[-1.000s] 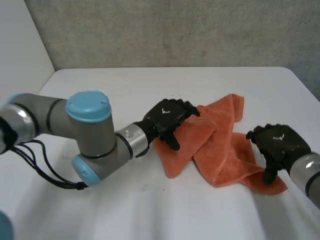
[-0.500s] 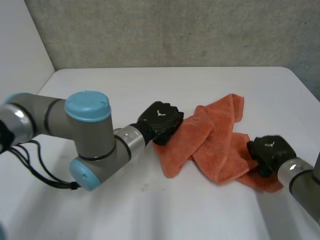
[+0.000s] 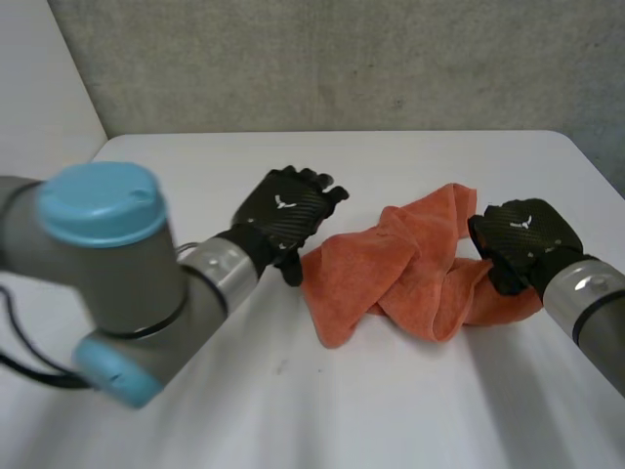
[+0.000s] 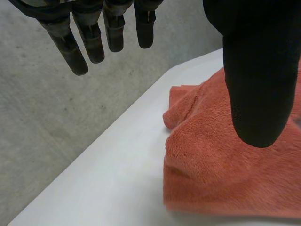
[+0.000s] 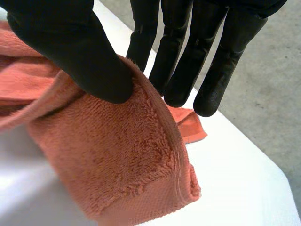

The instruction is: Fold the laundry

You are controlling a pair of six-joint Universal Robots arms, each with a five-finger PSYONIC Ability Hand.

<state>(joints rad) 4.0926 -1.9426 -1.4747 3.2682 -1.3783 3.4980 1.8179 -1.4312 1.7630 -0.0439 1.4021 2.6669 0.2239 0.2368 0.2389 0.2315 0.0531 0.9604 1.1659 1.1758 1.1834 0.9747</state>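
Observation:
A crumpled orange towel (image 3: 391, 278) lies on the white table (image 3: 293, 410), right of centre. My left hand (image 3: 283, 210) hovers just off the towel's left edge, open, holding nothing. In the left wrist view its straight fingers (image 4: 89, 35) and thumb (image 4: 256, 75) stand apart above the towel (image 4: 221, 179). My right hand (image 3: 522, 239) is at the towel's right edge, shut on it. In the right wrist view the thumb (image 5: 70, 47) pinches a folded edge of the towel (image 5: 117, 165) against the fingers (image 5: 188, 56), and that edge is lifted slightly.
My left arm's bulky elbow (image 3: 107, 283) fills the table's near left. A grey wall (image 3: 342, 59) runs behind the table's far edge. The table's right edge (image 3: 596, 161) is close to the right hand.
The left hand has opened and drawn back to the left, off the towel. The right hand has shut on the towel's right edge and carried it away from the near side.

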